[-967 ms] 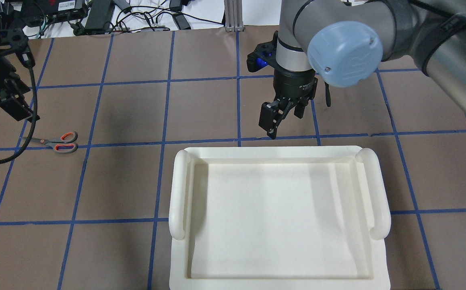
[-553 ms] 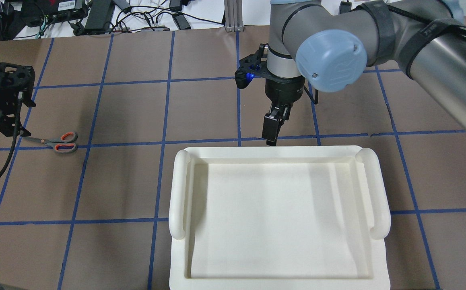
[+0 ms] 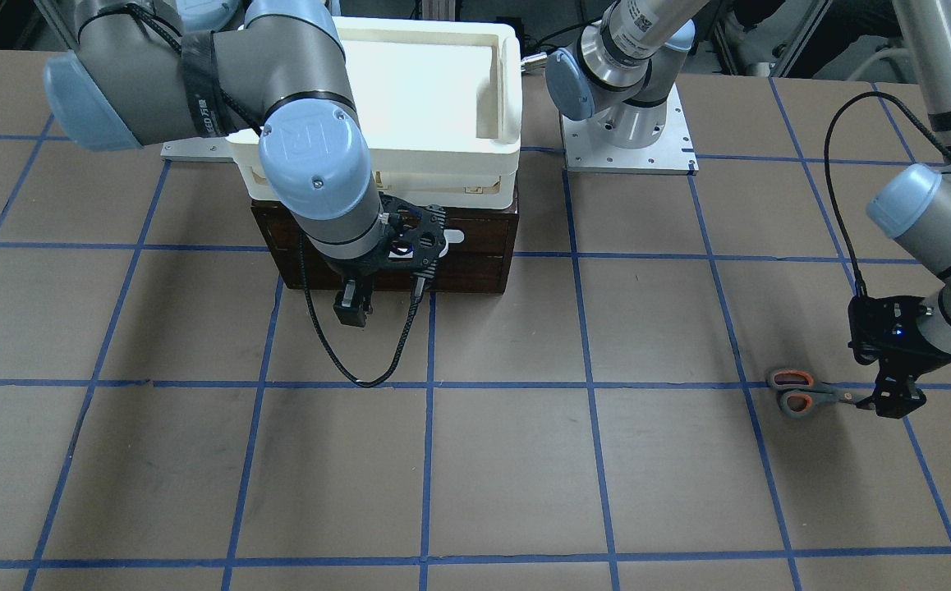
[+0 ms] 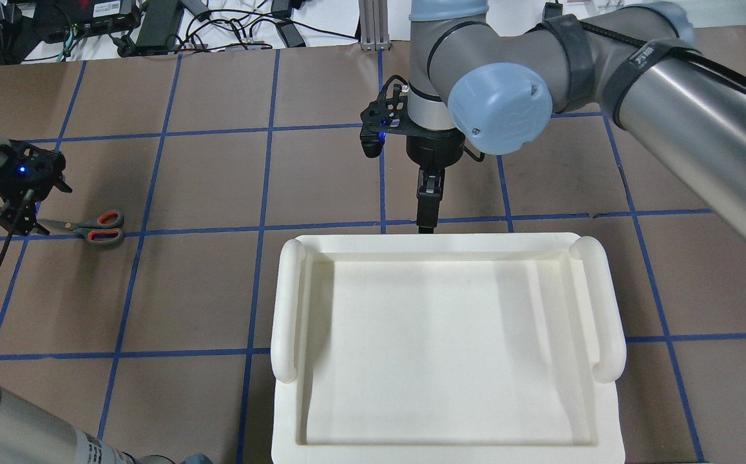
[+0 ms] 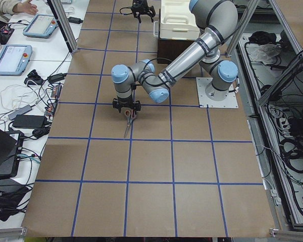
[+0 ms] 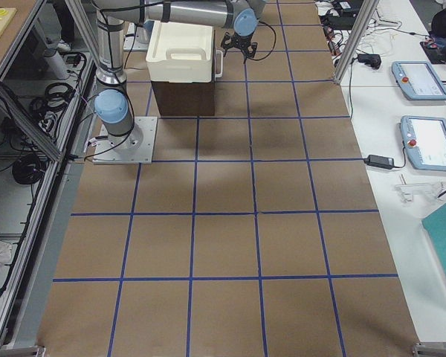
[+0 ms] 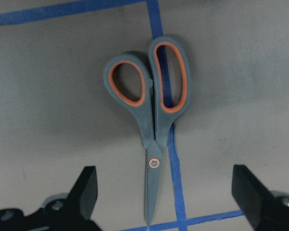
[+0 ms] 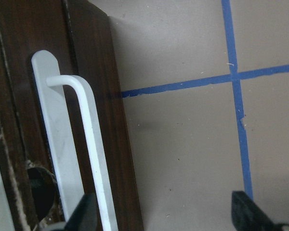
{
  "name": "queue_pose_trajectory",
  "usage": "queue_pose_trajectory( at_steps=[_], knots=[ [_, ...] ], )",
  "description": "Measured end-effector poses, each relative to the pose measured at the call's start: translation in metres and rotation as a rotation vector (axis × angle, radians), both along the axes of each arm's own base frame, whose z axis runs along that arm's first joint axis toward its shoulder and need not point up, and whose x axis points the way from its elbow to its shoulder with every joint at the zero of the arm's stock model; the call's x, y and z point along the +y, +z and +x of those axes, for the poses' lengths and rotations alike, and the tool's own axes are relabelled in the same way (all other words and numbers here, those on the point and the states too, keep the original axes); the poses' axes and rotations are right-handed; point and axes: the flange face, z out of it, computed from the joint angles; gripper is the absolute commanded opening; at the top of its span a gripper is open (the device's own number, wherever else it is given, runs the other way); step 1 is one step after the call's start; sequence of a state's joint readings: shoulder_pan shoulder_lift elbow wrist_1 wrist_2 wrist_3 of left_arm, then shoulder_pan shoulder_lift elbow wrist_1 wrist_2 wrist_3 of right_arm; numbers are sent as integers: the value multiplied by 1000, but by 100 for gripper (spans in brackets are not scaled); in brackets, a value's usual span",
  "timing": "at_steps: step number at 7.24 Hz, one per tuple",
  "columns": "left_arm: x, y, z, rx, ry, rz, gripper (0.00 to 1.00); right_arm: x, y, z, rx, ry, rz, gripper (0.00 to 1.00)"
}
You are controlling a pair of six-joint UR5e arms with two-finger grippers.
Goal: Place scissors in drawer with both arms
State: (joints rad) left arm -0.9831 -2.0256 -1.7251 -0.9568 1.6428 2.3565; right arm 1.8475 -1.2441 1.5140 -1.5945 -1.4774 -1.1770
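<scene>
**While the scissors (image 7: 151, 120) lie flat, the drawer (image 3: 475, 246) is shut**

Toward the left edge of the counter (image 3: 475, 460), the closed scissors rest with their blades below the spread fingers of the left hand (image 7: 164, 197), touching neither. Near the robot-side edge, the right hand (image 8: 166, 214), fingers likewise apart, hangs at the drawer's white handle (image 8: 89, 144).

Scissors (image 4: 86, 227) lie well left of drawer (image 3: 484, 258), tray (image 4: 444, 241) atop it.
</scene>
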Motion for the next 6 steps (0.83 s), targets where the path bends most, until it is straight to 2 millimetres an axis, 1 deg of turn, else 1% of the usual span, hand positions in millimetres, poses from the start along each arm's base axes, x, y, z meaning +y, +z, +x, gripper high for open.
queue_pose_trajectory(
  at_steps=[1,2,4,5,6],
  knots=[
    [-3,-15,7,-3,-19,-15,96,-8,-6,4,-8,57,23,100],
    [-5,-26,10,12,-22,-28,87,-14,-8,7,-17,117,53,100],
    [-4,-36,7,62,9,-20,86,-16,-17,8,-23,178,112,100],
    [-2,-40,7,77,33,-6,86,-14,-23,9,-18,184,139,97],
    [2,-44,13,86,52,5,86,-11,-28,10,-12,185,157,91]
  ],
)
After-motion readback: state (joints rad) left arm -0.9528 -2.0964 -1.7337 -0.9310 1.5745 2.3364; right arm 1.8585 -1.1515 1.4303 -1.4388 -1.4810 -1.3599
